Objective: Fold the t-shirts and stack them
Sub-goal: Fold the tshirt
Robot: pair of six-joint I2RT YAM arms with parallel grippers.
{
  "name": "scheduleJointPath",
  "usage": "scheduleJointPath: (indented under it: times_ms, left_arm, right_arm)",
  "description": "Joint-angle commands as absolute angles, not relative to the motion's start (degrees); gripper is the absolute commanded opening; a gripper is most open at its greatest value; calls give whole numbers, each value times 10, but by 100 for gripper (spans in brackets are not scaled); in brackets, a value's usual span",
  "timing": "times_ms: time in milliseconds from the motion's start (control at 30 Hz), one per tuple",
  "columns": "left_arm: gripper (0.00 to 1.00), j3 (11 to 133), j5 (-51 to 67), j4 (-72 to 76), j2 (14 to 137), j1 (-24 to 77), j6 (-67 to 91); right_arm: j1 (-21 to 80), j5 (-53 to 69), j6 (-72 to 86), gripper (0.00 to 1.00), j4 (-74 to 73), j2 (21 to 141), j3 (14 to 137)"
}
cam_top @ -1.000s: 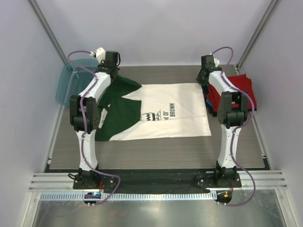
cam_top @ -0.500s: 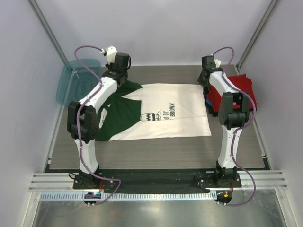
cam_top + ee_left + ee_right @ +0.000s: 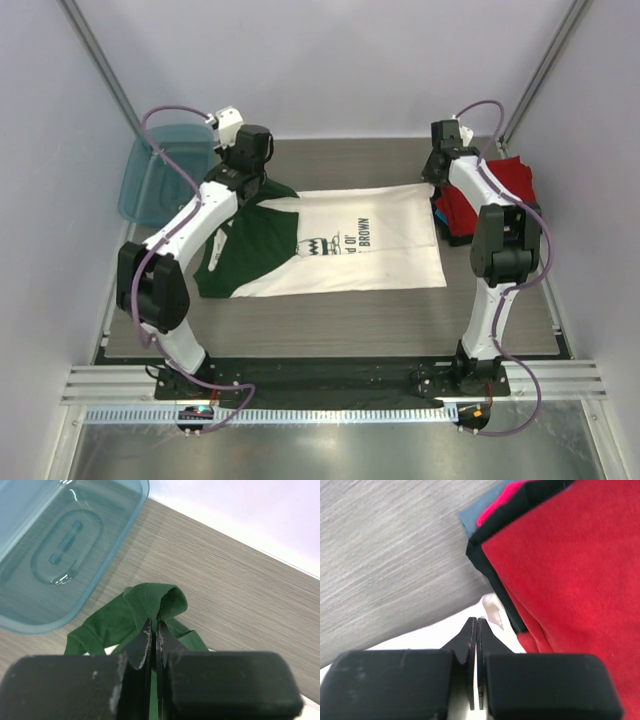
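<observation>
A white t-shirt (image 3: 390, 255) with dark green sleeves and black chest print lies spread on the table, collar to the left. My left gripper (image 3: 256, 184) is shut on the far green sleeve (image 3: 150, 600), whose cloth bunches up between the fingertips (image 3: 145, 635). My right gripper (image 3: 437, 181) is shut on the shirt's far hem corner (image 3: 492, 607), next to the stack. The folded t-shirts stack (image 3: 500, 190) sits at the right, with a red one (image 3: 570, 565) on top and dark (image 3: 492, 577) and blue (image 3: 470, 517) edges beneath.
A teal plastic tub (image 3: 155, 175) leans at the back left corner, close to the left gripper (image 3: 155, 622); its bottom (image 3: 60, 545) fills the upper left of the left wrist view. Grey walls enclose the wood-grain table (image 3: 330, 320). Both arm bases stand at the near edge.
The left arm has risen, pulling the far green sleeve with it. The right gripper has risen slightly with the hem corner; the shirt's far edge has shifted nearer.
</observation>
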State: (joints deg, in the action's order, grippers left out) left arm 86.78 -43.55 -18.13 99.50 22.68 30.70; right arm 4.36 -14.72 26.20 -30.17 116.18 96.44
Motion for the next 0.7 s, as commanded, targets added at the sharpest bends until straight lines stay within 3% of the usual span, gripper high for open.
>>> scheduleJointPath:
  times_ms: [0, 667]
  left_arm:
    - [0, 843, -475, -178, 940, 240, 301]
    - [1, 701, -492, -231, 808, 272, 353]
  right_arm:
    - [43, -159, 261, 1, -281, 1110, 942]
    - [47, -158, 274, 1, -244, 1020, 823]
